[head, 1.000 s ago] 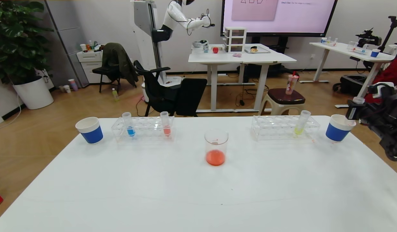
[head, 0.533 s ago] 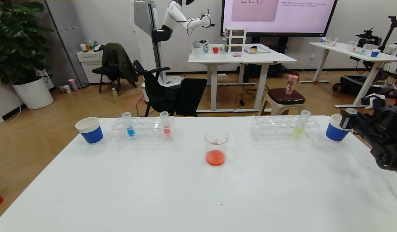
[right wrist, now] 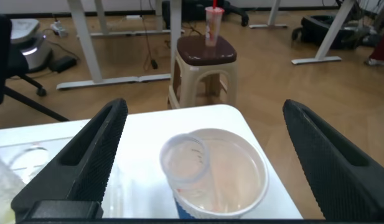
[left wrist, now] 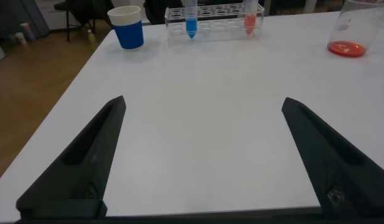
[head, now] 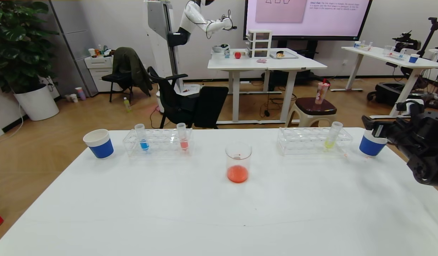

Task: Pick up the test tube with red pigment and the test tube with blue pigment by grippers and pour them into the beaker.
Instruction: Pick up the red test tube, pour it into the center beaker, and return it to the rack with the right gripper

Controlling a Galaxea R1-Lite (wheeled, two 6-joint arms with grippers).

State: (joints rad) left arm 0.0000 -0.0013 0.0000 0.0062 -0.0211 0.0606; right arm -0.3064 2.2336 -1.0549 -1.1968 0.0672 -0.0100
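The beaker (head: pixel 238 163) stands mid-table with orange-red liquid at its bottom; it also shows in the left wrist view (left wrist: pixel 356 28). The blue-pigment test tube (head: pixel 142 138) stands upright in the left rack (head: pixel 158 142), seen too in the left wrist view (left wrist: pixel 191 18). No tube with deep-red liquid shows. My right gripper (head: pixel 372 128) is open and empty just above the right paper cup (head: pixel 369 146); its wrist view (right wrist: pixel 205 104) shows an empty clear tube (right wrist: pixel 185 160) leaning inside that cup (right wrist: pixel 241 186). My left gripper (left wrist: pixel 204 101) is open and empty over the near left table, outside the head view.
A salmon-orange tube (head: pixel 182 138) stands in the left rack. A yellow tube (head: pixel 332 136) stands in the right rack (head: pixel 313 140). A second paper cup (head: pixel 99 143) stands at the far left. A stool (head: pixel 313 108) stands beyond the table's far edge.
My right gripper has moved left over the right paper cup. The beaker, racks and racked tubes have not moved.
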